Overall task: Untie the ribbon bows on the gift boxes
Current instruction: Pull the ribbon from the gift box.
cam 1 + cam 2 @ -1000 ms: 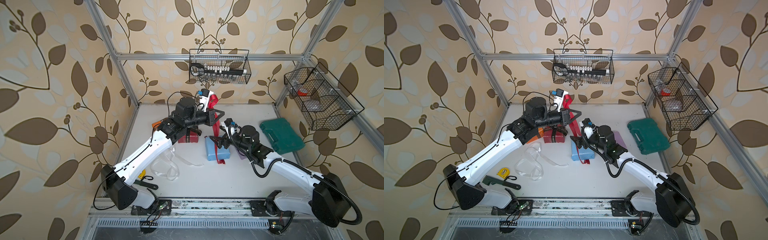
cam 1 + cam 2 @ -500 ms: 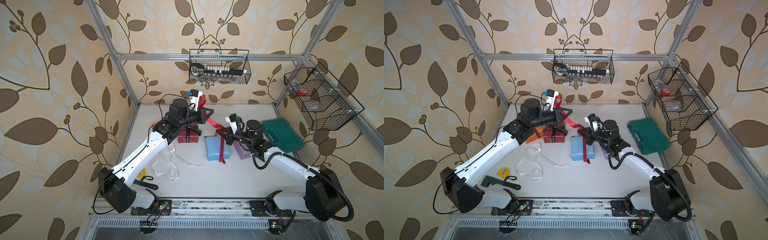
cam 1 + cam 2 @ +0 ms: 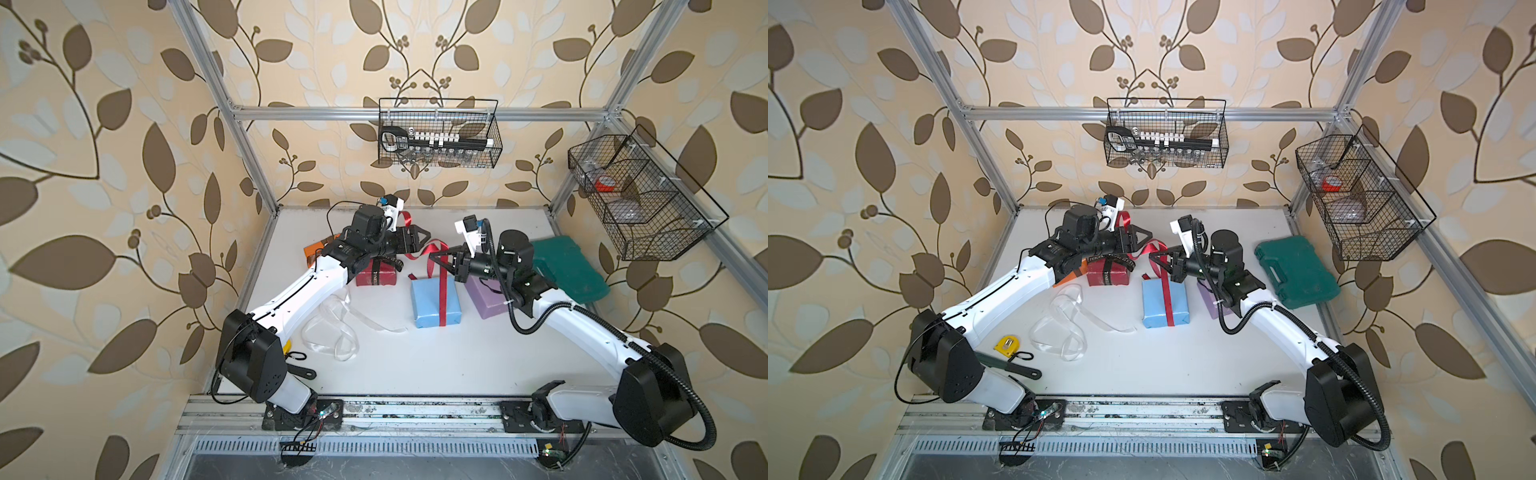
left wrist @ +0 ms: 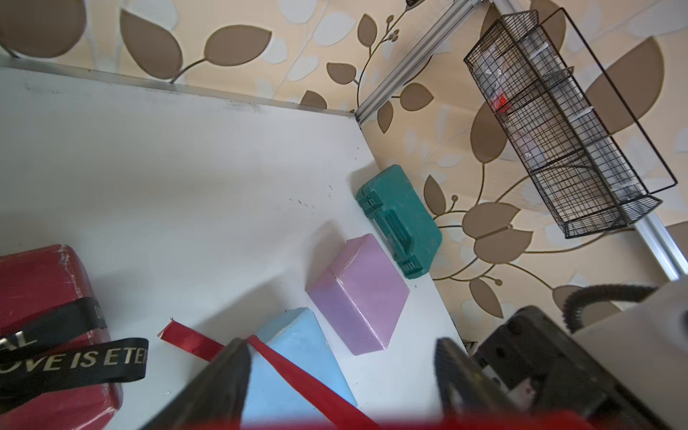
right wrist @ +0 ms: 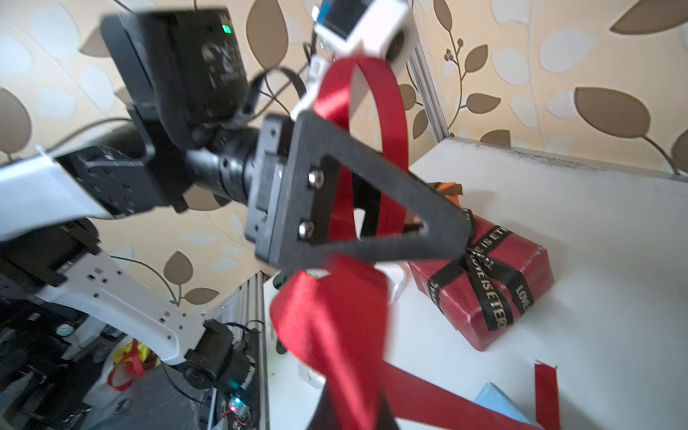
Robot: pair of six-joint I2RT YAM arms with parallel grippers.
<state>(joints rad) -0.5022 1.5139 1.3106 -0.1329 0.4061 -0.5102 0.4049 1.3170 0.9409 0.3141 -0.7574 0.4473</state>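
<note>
In both top views my left gripper (image 3: 427, 241) hangs open above the dark red gift box (image 3: 376, 277), whose black lettered ribbon bow (image 5: 484, 268) is still tied. A slack loop of the red ribbon (image 3: 405, 218) drapes over it. In the left wrist view the left gripper (image 4: 341, 344) has its jaws wide apart, and the red ribbon (image 4: 298, 376) runs loose between them. My right gripper (image 3: 433, 257) is shut on the red ribbon (image 5: 335, 327) just above the light blue box (image 3: 428, 307). The red ribbon still bands that box. The lilac box (image 3: 486, 297) is bare. The orange box (image 3: 315, 249) is mostly hidden behind my left arm.
A loose white ribbon (image 3: 332, 330) lies on the table beside my left arm. A dark-green plastic case (image 3: 571, 266) sits at the right by the lilac box. A yellow tape measure (image 3: 1007, 345) lies front left. Wire baskets (image 3: 438, 139) hang on the back and right walls.
The right gripper has shut on the red ribbon by the blue box. The left gripper has opened and let the ribbon go, so it now drapes slack over its fingers.
</note>
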